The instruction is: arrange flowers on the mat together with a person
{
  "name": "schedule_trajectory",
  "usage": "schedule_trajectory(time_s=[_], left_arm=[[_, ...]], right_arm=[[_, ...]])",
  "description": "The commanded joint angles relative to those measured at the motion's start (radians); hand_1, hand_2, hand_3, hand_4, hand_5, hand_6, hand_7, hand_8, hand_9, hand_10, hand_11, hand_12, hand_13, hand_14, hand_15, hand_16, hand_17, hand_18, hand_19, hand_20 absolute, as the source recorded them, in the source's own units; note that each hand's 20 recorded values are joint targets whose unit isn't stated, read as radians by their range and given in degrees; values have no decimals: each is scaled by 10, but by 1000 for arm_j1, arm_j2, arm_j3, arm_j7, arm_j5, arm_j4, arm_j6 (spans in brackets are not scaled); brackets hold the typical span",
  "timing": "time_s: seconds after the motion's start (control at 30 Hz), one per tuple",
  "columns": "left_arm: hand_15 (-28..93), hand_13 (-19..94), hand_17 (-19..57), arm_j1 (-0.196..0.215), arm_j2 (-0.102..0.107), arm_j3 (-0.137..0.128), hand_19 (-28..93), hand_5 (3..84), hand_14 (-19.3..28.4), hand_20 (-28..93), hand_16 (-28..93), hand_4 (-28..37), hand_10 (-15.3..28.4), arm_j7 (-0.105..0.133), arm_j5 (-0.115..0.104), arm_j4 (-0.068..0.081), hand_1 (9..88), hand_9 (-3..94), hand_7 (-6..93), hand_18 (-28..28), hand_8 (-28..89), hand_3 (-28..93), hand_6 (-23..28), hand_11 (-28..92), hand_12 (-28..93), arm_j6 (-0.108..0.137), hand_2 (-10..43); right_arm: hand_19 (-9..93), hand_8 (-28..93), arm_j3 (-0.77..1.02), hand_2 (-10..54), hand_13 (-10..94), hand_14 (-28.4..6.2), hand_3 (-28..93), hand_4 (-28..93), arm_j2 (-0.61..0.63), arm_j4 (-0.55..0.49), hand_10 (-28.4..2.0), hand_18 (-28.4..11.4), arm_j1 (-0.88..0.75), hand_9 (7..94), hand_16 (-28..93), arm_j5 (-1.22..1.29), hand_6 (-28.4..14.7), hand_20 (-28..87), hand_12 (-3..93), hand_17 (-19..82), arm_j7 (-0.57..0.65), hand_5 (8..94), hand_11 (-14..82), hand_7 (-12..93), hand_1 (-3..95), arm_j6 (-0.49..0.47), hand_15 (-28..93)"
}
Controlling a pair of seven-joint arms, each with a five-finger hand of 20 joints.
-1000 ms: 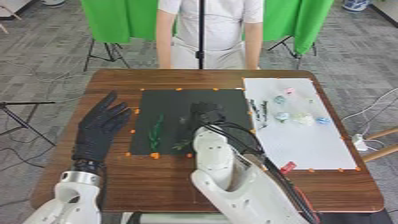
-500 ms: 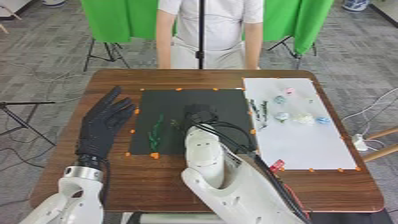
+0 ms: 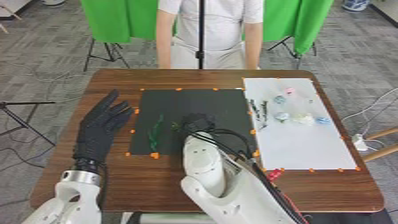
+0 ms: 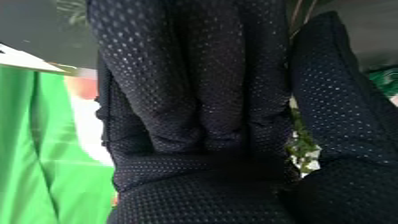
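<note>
Pinched a leafy sprig [image 4: 304,142] over the dark mat [image 3: 182,100].
With the right hand [image 3: 199,121], trapped its stem between thumb and curled fingers; held the left hand [image 3: 99,129] relaxed, fingers extended, over the bench [image 3: 133,185]. Had a green stem [image 3: 154,134] on the mat, pastel flowers [image 3: 304,119] on the white sheet [image 3: 302,145] at right.

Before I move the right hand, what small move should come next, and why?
I'd probably ease the right hand down and lay the leafy sprig on the dark mat, staying clear of the green stem. The sprig sits between the thumb and fingers, the hand is over the mat, and that stem lies to its left.
</note>
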Motion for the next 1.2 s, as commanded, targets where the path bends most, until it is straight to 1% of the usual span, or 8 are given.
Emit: schedule_trajectory(time_s=[0.03, 0.27, 0.6, 0.8, 0.83, 0.87, 0.97, 1.2], left_arm=[[341, 235, -92, 39, 6, -10, 468, 327, 229, 90, -48, -181, 197, 12, -11, -7, 268, 304, 113, 195, -95, 744, 81, 223, 102, 16, 103], [340, 235, -92, 35, 1, -7, 468, 326, 230, 90, -49, -180, 198, -2, -7, -6, 269, 305, 111, 195, -94, 746, 81, 222, 102, 10, 104], [339, 234, -92, 59, -12, -40, 468, 327, 229, 90, -48, -177, 197, -19, 11, -8, 270, 304, 112, 195, -94, 747, 83, 222, 101, -6, 104], [340, 234, -92, 78, 10, -30, 469, 328, 229, 90, -48, -176, 197, 29, -24, -17, 270, 303, 111, 195, -94, 745, 83, 221, 101, 25, 105], [340, 234, -92, 76, -4, -39, 469, 327, 229, 90, -48, -176, 197, 12, -12, -13, 271, 303, 111, 195, -94, 744, 83, 221, 101, 13, 105], [340, 234, -92, 87, 16, -33, 469, 327, 229, 90, -48, -177, 198, 46, -31, -17, 270, 303, 111, 195, -94, 742, 83, 221, 101, 30, 104], [338, 233, -92, 111, 37, -39, 468, 326, 228, 89, -48, -185, 197, 75, -47, -21, 265, 303, 112, 195, -94, 731, 82, 221, 102, 47, 103], [338, 233, -94, 168, 48, -61, 469, 324, 231, 92, -45, -221, 193, 118, -18, -23, 243, 300, 109, 197, -94, 717, 75, 215, 104, 81, 101]], right_arm=[[932, -185, -25, -47, 913, -110, 698, -283, 20, -27, -136, -231, -30, 937, 179, 1, 18, -123, 118, 351, -6, 937, 378, 258, 406, -39, 457], [932, -188, -33, -44, 909, -110, 683, -282, 21, -38, -135, -231, -16, 937, 178, -7, 17, -123, 119, 351, -8, 937, 373, 243, 392, 43, 456], [932, -167, -66, -63, 908, -110, 675, -274, 50, -91, -134, -239, 42, 937, 176, 23, 9, -124, 128, 355, 45, 937, 362, 216, 354, 86, 461], [932, -166, -18, -62, 903, -110, 665, -266, 75, -154, -138, -241, 16, 937, 176, 29, 5, -129, 132, 357, -2, 937, 355, 204, 346, 105, 466], [927, -157, 14, -58, 882, -114, 663, -264, 79, -184, -137, -242, -2, 937, 166, 56, 0, -149, 136, 349, -4, 928, 325, 171, 341, 105, 464], [922, -153, 28, -54, 872, -117, 661, -263, 97, -211, -136, -243, 1, 937, 163, 122, -4, -158, 138, 342, 9, 920, 310, 158, 337, 134, 462], [867, -133, 127, -23, 814, -131, 653, -255, 123, -296, -154, -242, -40, 901, 143, 268, -22, -165, 155, 302, 9, 841, 205, 117, 307, 175, 428], [732, -125, 405, 7, 679, -164, 677, -256, 183, -433, -181, -232, -178, 733, 118, 780, -40, -39, 122, 200, -16, 701, 158, 119, 261, 396, 407]])
